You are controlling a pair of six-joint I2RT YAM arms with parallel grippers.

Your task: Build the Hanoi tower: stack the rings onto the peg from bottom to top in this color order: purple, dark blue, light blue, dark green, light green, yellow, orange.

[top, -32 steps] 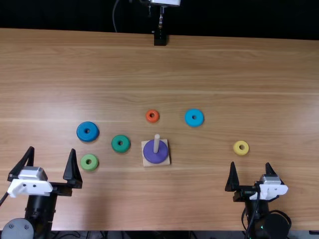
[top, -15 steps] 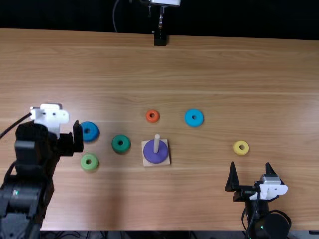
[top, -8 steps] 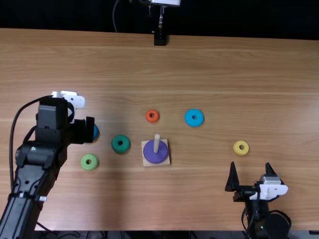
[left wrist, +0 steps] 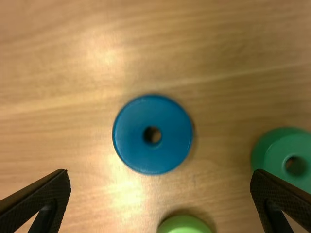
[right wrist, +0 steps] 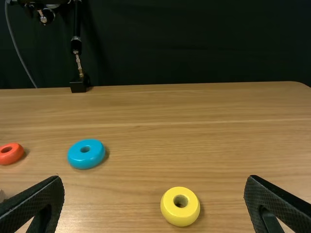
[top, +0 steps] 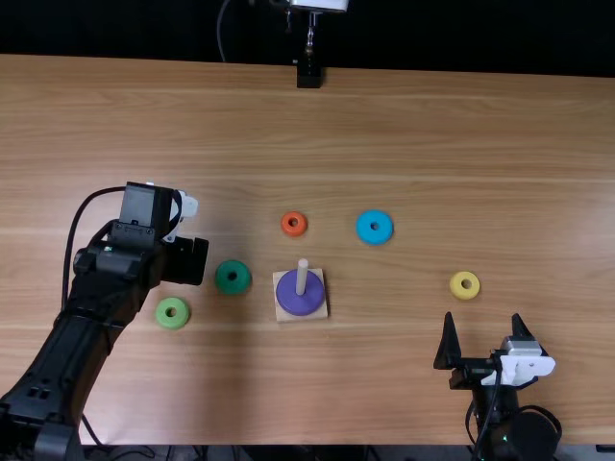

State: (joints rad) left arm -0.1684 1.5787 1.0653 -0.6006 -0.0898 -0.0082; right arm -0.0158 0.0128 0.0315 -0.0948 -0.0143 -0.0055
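The left arm's black two-fingered gripper (left wrist: 159, 201) has swung in from the near-left edge and is over the round dark blue ring (left wrist: 152, 134), fingers apart. With the flat purple ring (top: 300, 293) on the peg, that pick looks next.

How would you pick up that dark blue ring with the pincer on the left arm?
Grip the dark blue ring by opposite sides of its round outer edge, probably coming from straight above. It lies flat on the table, hole up, its edge free all round. The left pincer is open, so one finger could likely go down on either side.
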